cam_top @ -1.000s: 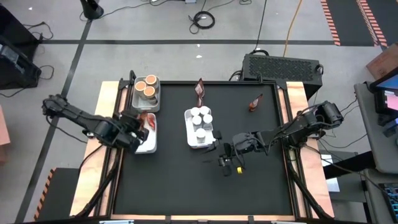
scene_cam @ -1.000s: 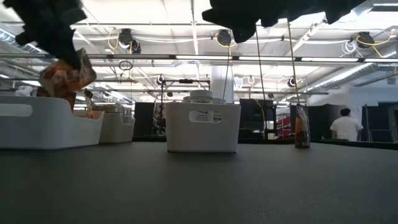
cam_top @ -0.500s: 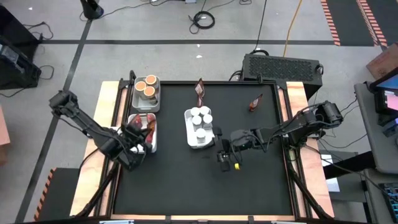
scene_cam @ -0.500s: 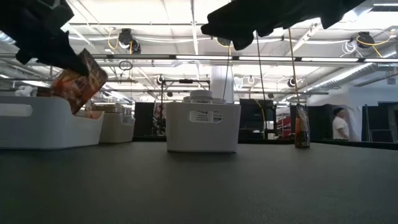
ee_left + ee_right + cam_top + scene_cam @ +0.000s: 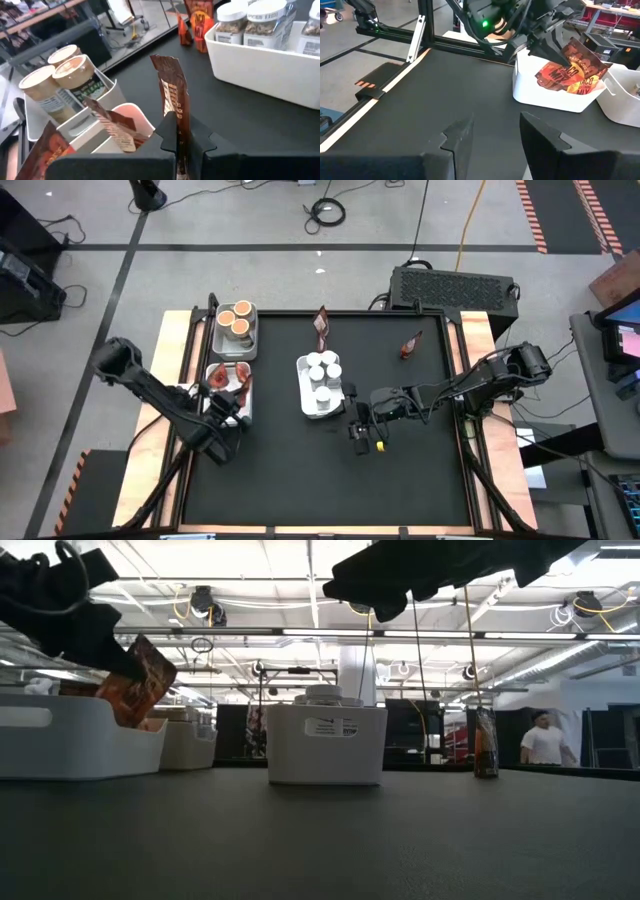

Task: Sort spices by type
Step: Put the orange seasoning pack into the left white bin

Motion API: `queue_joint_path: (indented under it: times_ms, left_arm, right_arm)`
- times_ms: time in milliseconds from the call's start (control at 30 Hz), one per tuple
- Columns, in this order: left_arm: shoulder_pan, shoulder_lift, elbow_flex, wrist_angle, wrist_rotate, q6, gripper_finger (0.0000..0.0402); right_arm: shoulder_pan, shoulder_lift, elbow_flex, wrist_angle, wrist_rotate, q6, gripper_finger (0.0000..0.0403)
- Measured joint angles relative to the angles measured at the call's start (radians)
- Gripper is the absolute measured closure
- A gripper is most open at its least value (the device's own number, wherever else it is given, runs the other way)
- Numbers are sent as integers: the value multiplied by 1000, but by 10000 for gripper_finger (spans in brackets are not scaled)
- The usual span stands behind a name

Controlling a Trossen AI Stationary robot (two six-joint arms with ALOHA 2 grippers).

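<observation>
My left gripper [image 5: 221, 404] hovers over the near end of the left-hand white tray [image 5: 236, 416] and is shut on a reddish-brown crinkly packet [image 5: 172, 95]. Other packets [image 5: 242, 374] lie in that tray. Yellow-orange-topped tubs [image 5: 238, 320] fill the tray beyond it. White-capped jars [image 5: 322, 370] stand in the middle tray [image 5: 325, 755]. One loose packet [image 5: 321, 325] stands near the table's far edge, another [image 5: 410, 345] lies farther right. My right gripper [image 5: 362, 430] is open above the bare table, right of the jar tray. My left gripper pinches the packet between its two fingers [image 5: 168, 142] by one narrow end [image 5: 177, 131]. The fingers slant down over the tray from its near side. The packet [image 5: 137, 680] sticks out tilted past the fingertips; the tray wall hides its lower end in the low view.
A black box [image 5: 455, 285] stands past the table's far right corner. Wooden strips [image 5: 175, 370] run along the table's left and right sides. Bare black tabletop [image 5: 300, 480] stretches across the near half. A person [image 5: 543, 745] moves in the room far behind.
My left gripper has drawn back over the packet tray toward the table's near edge, keeping hold of the packet, and the arm's elbow has swung nearer. The packet has shifted with it and tipped more steeply.
</observation>
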Motion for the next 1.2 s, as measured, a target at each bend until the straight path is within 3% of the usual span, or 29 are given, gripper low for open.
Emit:
queue_joint_path:
  times_ms: [367, 567, 1033, 1200]
  left_arm:
    - [0, 117, 0, 50, 14, -26, 387]
    - [3, 128, 0, 50, 65, -27, 353]
    - [3, 127, 0, 33, 106, 18, 344]
    - [3, 127, 0, 34, 123, 29, 305]
  right_arm:
    - [0, 0, 0, 3, 0, 1, 257]
    - [0, 0, 0, 5, 0, 1, 257]
    - [0, 0, 0, 6, 0, 1, 257]
    - [0, 0, 0, 6, 0, 1, 257]
